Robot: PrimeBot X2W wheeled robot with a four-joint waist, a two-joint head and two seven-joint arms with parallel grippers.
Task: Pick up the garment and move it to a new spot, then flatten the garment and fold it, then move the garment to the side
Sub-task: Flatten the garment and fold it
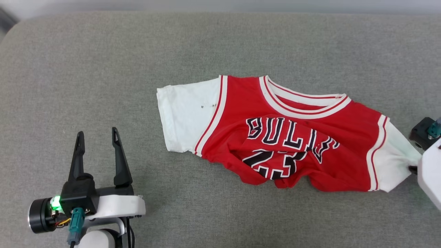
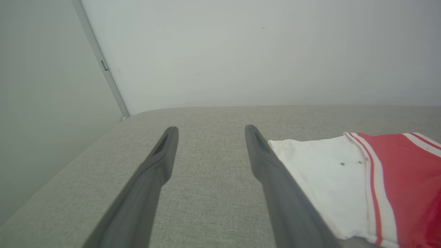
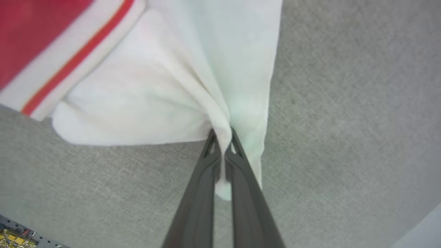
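Nearest to us, at the lower left of the head view, our left gripper hangs over bare grey fabric surface. Its two dark fingers are spread wide with nothing between them. A green light glows on its wrist.

At the right edge, our right gripper is pinched tight on the garment. Its fingertips squeeze a gathered fold of the white sleeve, and the cloth fans out from the pinch.

The garment lies across the middle of the surface, front side up, reaching from that gripped sleeve toward our left. Its lower part is bunched up, so the black, white-outlined letters and number are puckered and partly folded over. The striped collar lies on the far side.

The other white sleeve lies flat, with small dark specks on it, just to the right of our left gripper's fingers in the left wrist view.

Beyond the surface's rounded far edge stands a pale wall.
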